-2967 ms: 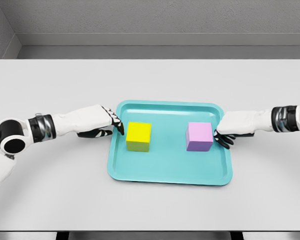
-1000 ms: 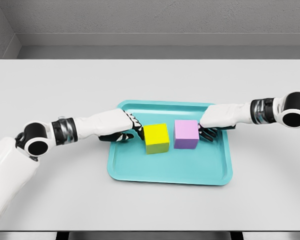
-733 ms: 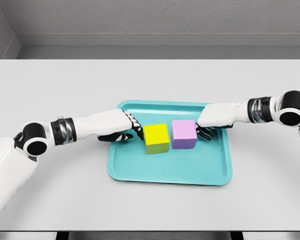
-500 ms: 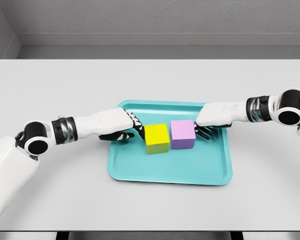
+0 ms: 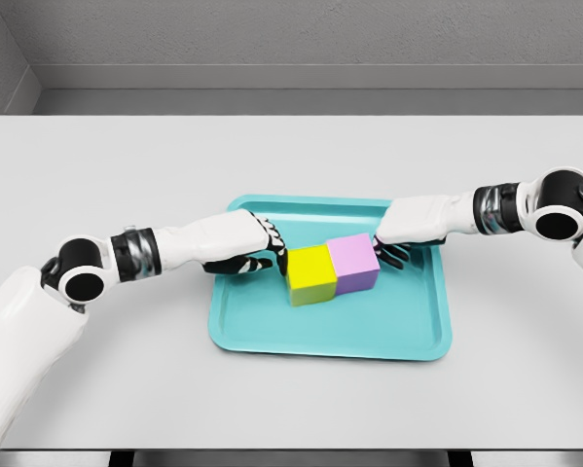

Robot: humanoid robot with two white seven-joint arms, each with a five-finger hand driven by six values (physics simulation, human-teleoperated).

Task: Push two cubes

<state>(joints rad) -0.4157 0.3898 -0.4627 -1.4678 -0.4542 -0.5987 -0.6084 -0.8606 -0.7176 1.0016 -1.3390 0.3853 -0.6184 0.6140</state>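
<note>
A yellow cube (image 5: pixel 310 273) and a pink cube (image 5: pixel 353 262) sit side by side, touching, near the middle of a teal tray (image 5: pixel 272 331). Both are turned slightly. My left hand (image 5: pixel 270 255) reaches in from the left, its open fingers flat against the yellow cube's left face. From the right, my right hand (image 5: pixel 391 251) presses its open fingers on the pink cube's right face. Neither hand grasps a cube.
The tray lies on a wide grey table (image 5: pixel 96 175), with its raised rim (image 5: pixel 330 201) around the cubes. A grey wall runs behind the table's far edge.
Both hands have moved inward, pushing the cubes together. The gap between yellow and pink has closed, the two now touch and the pair has twisted a little.
</note>
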